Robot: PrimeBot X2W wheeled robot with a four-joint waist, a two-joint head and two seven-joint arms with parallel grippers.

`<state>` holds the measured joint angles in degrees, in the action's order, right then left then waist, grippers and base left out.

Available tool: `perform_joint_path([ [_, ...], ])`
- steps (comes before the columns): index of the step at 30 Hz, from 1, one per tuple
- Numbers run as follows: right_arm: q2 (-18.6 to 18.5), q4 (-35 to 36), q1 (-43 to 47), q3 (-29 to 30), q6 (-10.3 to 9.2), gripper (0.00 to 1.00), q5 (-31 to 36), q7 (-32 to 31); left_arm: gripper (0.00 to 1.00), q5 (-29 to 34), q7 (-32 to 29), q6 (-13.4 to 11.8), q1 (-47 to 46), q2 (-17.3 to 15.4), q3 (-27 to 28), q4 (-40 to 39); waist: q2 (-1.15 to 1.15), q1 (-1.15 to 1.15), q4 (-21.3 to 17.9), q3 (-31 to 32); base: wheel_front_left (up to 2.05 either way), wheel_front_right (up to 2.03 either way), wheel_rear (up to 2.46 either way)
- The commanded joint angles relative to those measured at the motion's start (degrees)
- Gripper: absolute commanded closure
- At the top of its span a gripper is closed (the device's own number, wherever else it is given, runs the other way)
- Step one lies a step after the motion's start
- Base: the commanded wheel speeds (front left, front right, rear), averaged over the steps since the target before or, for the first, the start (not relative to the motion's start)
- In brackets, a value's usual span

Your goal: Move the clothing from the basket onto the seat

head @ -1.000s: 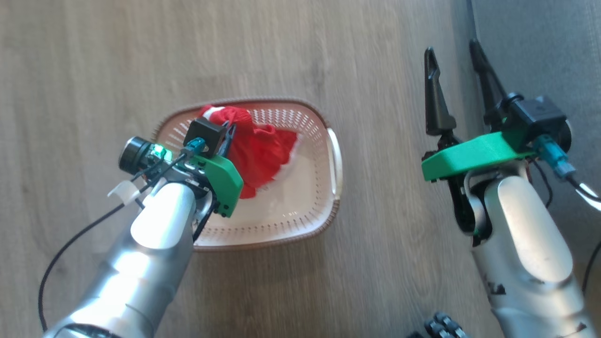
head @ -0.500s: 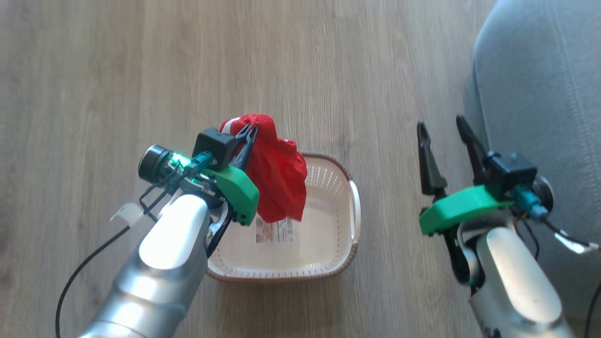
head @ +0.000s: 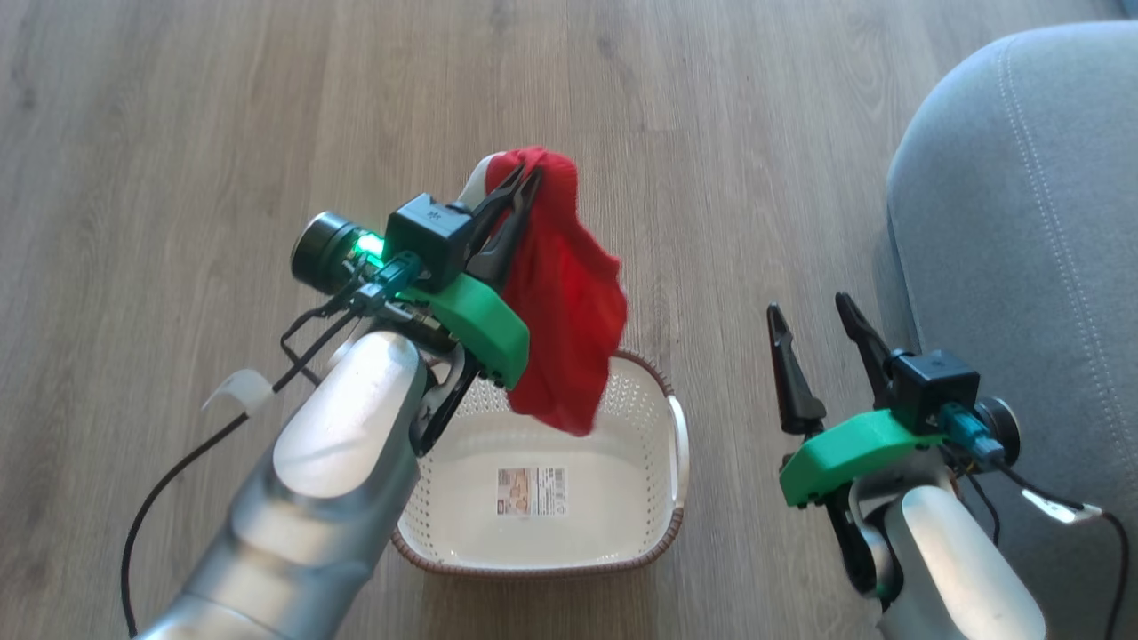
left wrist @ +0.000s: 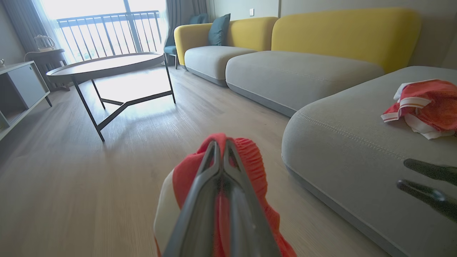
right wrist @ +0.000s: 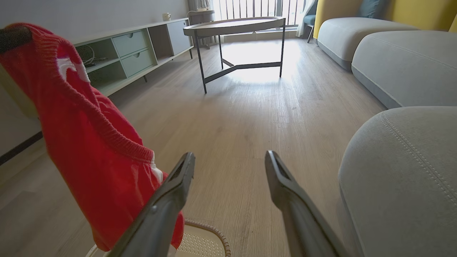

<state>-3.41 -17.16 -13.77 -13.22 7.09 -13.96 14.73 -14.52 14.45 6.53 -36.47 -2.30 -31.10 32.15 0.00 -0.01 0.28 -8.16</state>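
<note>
My left gripper [head: 523,178] is shut on a red garment [head: 564,293] with a white panel, which hangs above the far edge of the cream basket [head: 677,444]. The basket's floor shows bare with its label. In the left wrist view the shut fingers [left wrist: 221,157] pinch the red clothing [left wrist: 250,157], and another red-and-white garment [left wrist: 425,107] lies on the grey seat [left wrist: 342,139]. My right gripper [head: 811,313] stands open and empty between the basket and the seat [head: 1022,222]. In the right wrist view its gripper [right wrist: 230,159] is open beside the hanging garment [right wrist: 82,142].
Wood floor lies all around the basket. A round dark coffee table [left wrist: 107,67] stands further off, with a yellow-backed sofa [left wrist: 303,67] beyond the seat. A pale green low cabinet [right wrist: 135,53] runs along the wall.
My left gripper has lifted the red garment out of the basket, straight up. The head camera has shifted, bringing more of the seat into view. The right gripper stays open.
</note>
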Motion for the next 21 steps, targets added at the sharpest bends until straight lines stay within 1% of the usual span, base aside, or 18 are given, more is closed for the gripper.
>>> perform_joint_path([
  [1,0.53,1.43,-0.03,-1.38,0.4,0.0,-0.48,0.27,1.0,-0.36,0.54,-0.13,-3.64,-0.58,1.29,-3.07,0.0,0.01,0.22,0.84,0.0,0.0,0.0],
  [6,0.53,1.16,1.07,-1.88,0.4,0.0,-0.76,0.27,1.0,-0.48,-0.03,-0.3,-5.66,-0.58,0.28,-7.08,0.0,0.01,0.44,2.07,0.0,0.0,0.0],
  [14,0.53,0.94,1.51,-2.83,0.4,0.0,-1.23,0.27,1.0,-1.11,-3.0,-0.62,-8.49,-0.58,-0.87,-12.1,0.0,0.01,0.4,2.7,0.0,0.0,0.0],
  [21,0.53,1.78,0.53,-5.48,0.4,0.0,-1.95,0.27,1.0,-1.96,-4.36,-1.46,-9.1,-0.58,-2.15,-14.68,0.0,0.01,0.09,2.62,0.0,0.0,0.0],
])
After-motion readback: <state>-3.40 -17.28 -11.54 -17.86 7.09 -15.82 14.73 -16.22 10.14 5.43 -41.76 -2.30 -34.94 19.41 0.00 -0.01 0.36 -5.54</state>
